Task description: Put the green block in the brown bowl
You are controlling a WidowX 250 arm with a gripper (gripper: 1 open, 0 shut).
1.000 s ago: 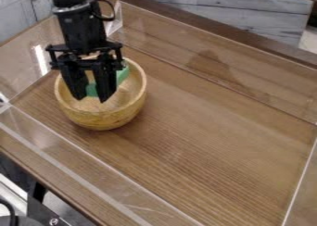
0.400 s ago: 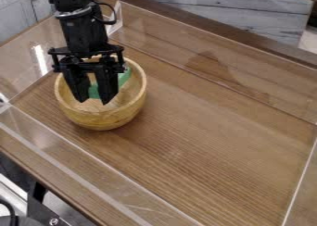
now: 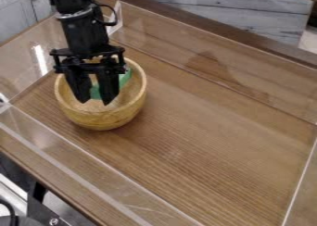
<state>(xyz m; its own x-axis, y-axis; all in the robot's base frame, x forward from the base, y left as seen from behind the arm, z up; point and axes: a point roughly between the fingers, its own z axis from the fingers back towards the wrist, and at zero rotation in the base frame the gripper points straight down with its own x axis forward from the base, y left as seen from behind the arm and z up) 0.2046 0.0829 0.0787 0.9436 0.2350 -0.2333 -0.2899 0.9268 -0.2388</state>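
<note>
Green block (image 3: 119, 75) inside brown bowl (image 3: 74, 110), against far-right wall, just right of claw (image 3: 93, 93). Long axis unclear, mostly hidden. Claw fingers partly spread over bowl, gripping nothing visible. Looks done; lift clear.

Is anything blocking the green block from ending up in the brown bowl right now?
Nothing visible does. The gripper hangs inside the brown bowl, and the green block shows between and behind its jaws, already within the rim. Whether the block rests on the bowl's wall or is held, I cannot tell.
</note>
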